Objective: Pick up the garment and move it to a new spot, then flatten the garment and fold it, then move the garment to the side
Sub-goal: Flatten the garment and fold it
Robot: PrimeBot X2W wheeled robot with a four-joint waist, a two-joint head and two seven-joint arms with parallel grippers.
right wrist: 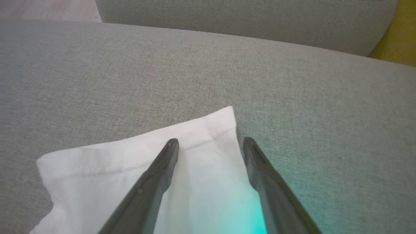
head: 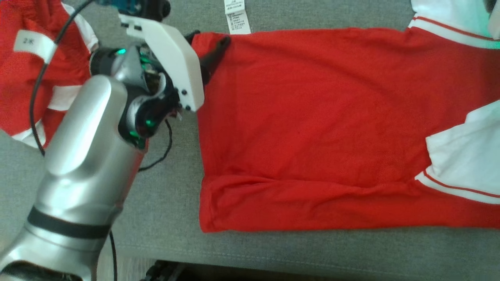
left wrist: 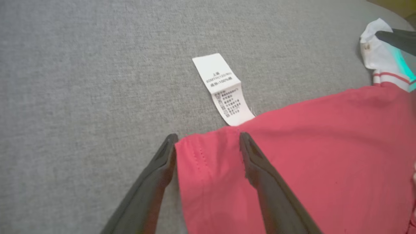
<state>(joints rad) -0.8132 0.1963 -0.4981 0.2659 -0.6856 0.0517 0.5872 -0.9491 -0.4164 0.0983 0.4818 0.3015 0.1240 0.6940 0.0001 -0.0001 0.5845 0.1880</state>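
The garment, a red shirt with white sleeves, lies spread flat on the grey sofa seat. My left gripper is open at its far left hem corner. In the left wrist view the left gripper straddles that red corner, one finger on the cloth and one just off its edge. A white care label sticks out past the side edge. My right gripper is open over the white sleeve cuff, one finger over the cloth and one just off its edge. Nothing is pinched.
A second red and white garment lies crumpled at the upper left, behind my left arm. A black cable hangs from the wrist. The sofa back rises beyond the sleeve. The seat's front edge runs along the bottom.
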